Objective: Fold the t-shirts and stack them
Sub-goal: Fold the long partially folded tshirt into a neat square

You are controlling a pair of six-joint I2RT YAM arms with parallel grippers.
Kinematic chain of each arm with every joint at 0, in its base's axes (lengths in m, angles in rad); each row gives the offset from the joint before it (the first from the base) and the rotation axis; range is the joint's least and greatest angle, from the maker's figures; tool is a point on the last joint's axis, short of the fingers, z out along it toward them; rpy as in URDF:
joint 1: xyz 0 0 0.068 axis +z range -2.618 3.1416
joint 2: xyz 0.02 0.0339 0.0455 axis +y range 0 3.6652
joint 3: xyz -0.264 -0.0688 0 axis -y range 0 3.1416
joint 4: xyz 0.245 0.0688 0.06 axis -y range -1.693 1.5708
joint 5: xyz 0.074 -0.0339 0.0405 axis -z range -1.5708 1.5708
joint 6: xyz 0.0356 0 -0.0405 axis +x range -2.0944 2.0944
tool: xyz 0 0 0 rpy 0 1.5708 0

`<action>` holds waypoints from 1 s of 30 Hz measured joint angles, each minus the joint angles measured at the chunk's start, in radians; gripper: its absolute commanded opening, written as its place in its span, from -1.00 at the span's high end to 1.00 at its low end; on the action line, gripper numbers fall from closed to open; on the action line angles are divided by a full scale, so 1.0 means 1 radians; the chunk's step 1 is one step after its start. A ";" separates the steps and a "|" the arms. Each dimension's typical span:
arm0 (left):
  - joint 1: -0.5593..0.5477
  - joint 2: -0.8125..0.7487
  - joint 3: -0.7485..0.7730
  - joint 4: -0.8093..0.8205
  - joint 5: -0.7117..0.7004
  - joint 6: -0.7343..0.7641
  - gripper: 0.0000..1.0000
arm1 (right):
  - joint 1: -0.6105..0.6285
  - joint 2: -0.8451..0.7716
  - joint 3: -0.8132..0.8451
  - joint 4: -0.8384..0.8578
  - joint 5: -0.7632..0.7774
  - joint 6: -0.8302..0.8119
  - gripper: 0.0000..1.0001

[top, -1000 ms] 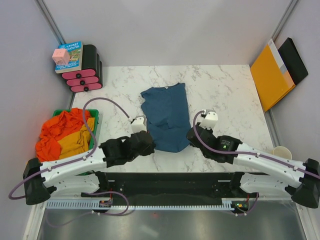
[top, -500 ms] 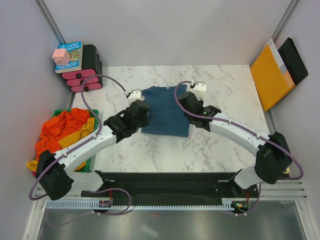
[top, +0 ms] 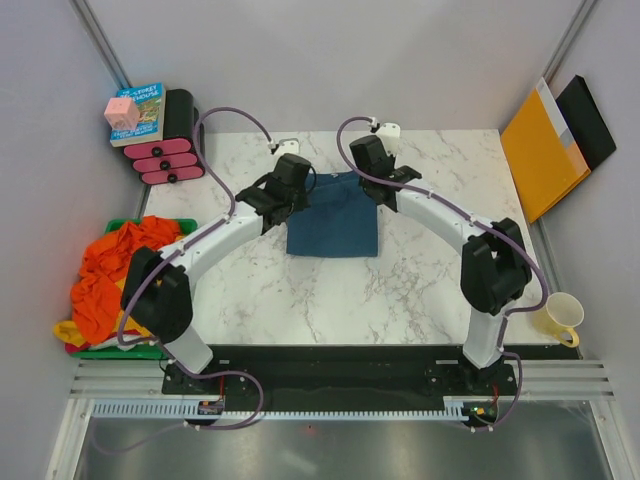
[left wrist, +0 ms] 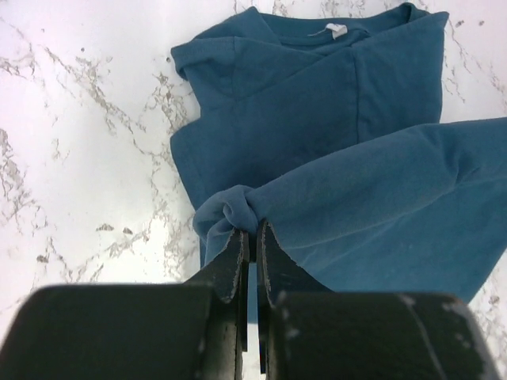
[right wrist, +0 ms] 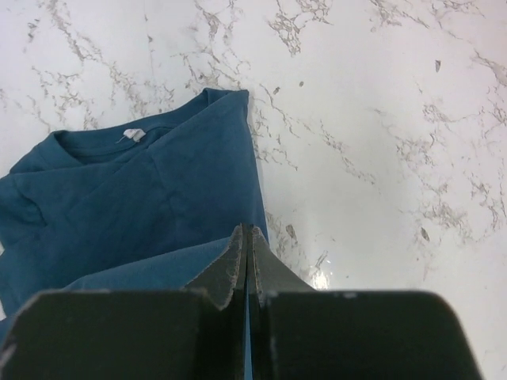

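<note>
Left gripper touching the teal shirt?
Touching. Left wrist view: the left gripper is shut on a bunched corner of the teal shirt.

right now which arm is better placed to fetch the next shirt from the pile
Left. The orange and yellow pile lies on the left arm's side; the right end effector, shut on the blue shirt, is farther from it.

White marble-pattern table [top: 300,290]; pale grey walls [top: 330,60]; metal corner posts [top: 100,40]; even light.
</note>
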 measured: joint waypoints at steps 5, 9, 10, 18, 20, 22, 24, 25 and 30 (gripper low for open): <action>0.035 0.084 0.056 0.007 0.013 0.014 0.96 | -0.023 0.094 0.061 0.004 -0.017 -0.014 1.00; 0.072 0.137 0.082 0.015 0.033 0.020 0.96 | -0.032 0.178 0.134 0.002 -0.033 -0.022 1.00; 0.080 0.151 0.090 0.017 0.034 0.023 0.96 | -0.035 0.195 0.152 0.003 -0.036 -0.023 1.00; 0.124 0.307 0.212 0.023 0.057 0.044 0.96 | -0.063 0.350 0.336 -0.002 -0.075 -0.034 1.00; 0.134 0.352 0.253 0.026 0.061 0.052 0.96 | -0.075 0.389 0.388 -0.002 -0.085 -0.035 1.00; 0.143 0.392 0.288 0.026 0.069 0.058 0.96 | -0.084 0.422 0.431 -0.002 -0.094 -0.036 1.00; 0.151 0.423 0.319 0.026 0.080 0.062 0.96 | -0.093 0.455 0.467 -0.002 -0.106 -0.037 1.00; 0.156 0.438 0.336 0.024 0.083 0.063 0.96 | -0.099 0.470 0.481 -0.002 -0.110 -0.037 1.00; 0.180 0.495 0.404 0.025 0.101 0.076 0.96 | -0.124 0.528 0.520 0.001 -0.152 -0.037 1.00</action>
